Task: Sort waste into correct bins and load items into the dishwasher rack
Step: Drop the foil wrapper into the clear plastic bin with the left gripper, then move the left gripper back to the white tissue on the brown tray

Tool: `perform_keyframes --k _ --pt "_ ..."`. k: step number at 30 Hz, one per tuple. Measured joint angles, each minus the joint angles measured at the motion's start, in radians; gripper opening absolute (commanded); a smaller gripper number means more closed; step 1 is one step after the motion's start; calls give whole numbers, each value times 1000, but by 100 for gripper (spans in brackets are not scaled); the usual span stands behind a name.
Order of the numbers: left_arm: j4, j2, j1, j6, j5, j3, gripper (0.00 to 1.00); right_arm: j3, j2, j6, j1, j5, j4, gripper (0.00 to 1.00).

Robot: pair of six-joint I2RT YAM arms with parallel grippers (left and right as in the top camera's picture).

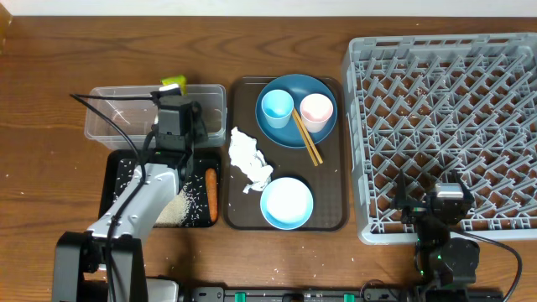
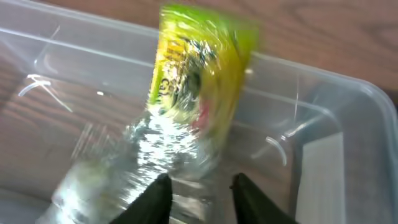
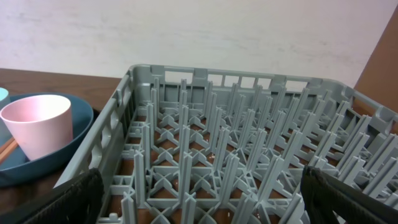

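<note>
The green-and-yellow wrapper (image 2: 199, 81) hangs blurred over the clear plastic tub (image 2: 348, 124), its silver end just past the fingertips of my left gripper (image 2: 200, 190). The jaws stand parted, with a gap beside the foil. From overhead, the left gripper (image 1: 175, 99) is above the tub (image 1: 113, 122), with the wrapper (image 1: 174, 84) at the far wall. My right gripper (image 3: 208, 199) is wide open and empty over the near left corner of the dishwasher rack (image 3: 249, 143). Tissue (image 1: 249, 159), light blue bowl (image 1: 286, 202), dark blue dish (image 1: 289, 134), light blue cup (image 1: 277, 106), pink cup (image 1: 316, 111) and chopsticks (image 1: 306, 138) sit on the brown tray.
The black tray (image 1: 113, 180) lies in front of the tub and holds rice grains (image 1: 176, 205) and the carrot (image 1: 211, 191). The brown serving tray (image 1: 243, 214) lies between the bins and the rack (image 1: 445, 109). The right gripper (image 1: 428, 195) hangs by the rack's front edge.
</note>
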Motion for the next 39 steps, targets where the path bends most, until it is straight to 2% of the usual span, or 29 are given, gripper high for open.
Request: perform_keyframes --k 4,5,13,19,23,27,32,36,39 --pt "2 -26 0 -14 -2 0 39 0 0 0 0 0 0 99" --pt "2 -43 0 -27 -3 0 42 0 0 0 0 0 0 99" --pt "-64 -211 0 -87 22 0 43 0 0 0 0 0 0 99" --pt "-295 -390 -8 -113 224 2 41 0 0 0 0 0 0 99" --pt "-505 -470 -56 -195 335 5 42 0 0 0 0 0 1 99" --pt "-613 -474 -162 -241 385 5 42 0 0 0 0 0 0 99" --pt "-606 -435 -282 -272 350 5 47 0 0 0 0 0 0 99" --pt "-591 -377 -332 -335 278 5 56 0 0 0 0 0 0 99" --pt "-543 -332 -341 -388 244 5 66 0 0 0 0 0 0 99"
